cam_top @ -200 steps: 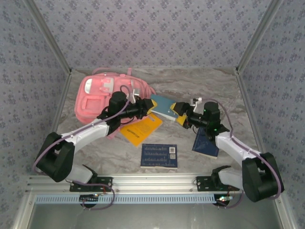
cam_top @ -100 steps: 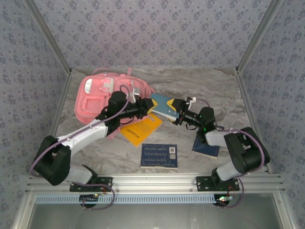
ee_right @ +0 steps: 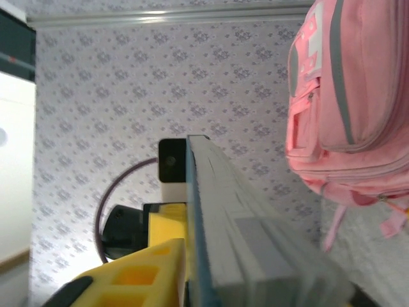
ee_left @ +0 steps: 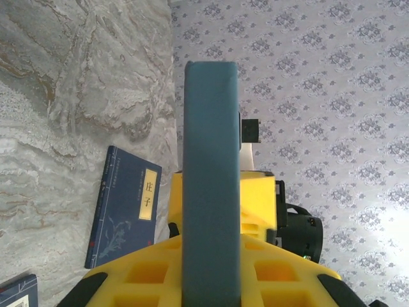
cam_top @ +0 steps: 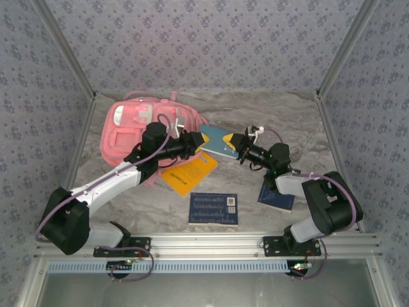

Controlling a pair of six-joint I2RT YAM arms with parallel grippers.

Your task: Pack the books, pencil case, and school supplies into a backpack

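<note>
The left gripper (cam_top: 197,143) is pinched narrow on the left end of a teal book (cam_top: 216,141); the right gripper (cam_top: 234,144) is clamped on the opposite end, so the book hangs between the two arms above the table (cam_top: 281,121) (neither jaw stands wide). The book sits just to the right of the pink backpack (cam_top: 131,131), near its side but apart from it; the backpack lies flat at the back left of the table with its front pockets facing up. A yellow book (cam_top: 190,171) lies tilted on the table below the left gripper, one corner close to the backpack; a navy book (cam_top: 214,208) lies square near the front edge, its left edge close to the yellow book's lower corner; a second navy book (cam_top: 275,197) lies partly under the right arm. In the left wrist view the teal book stands edge-on between yellow fingers (ee_left: 147,275), with the second navy book on the table off to the left; in the right wrist view the same book runs edge-on towards the other gripper, the backpack to its right.
</note>
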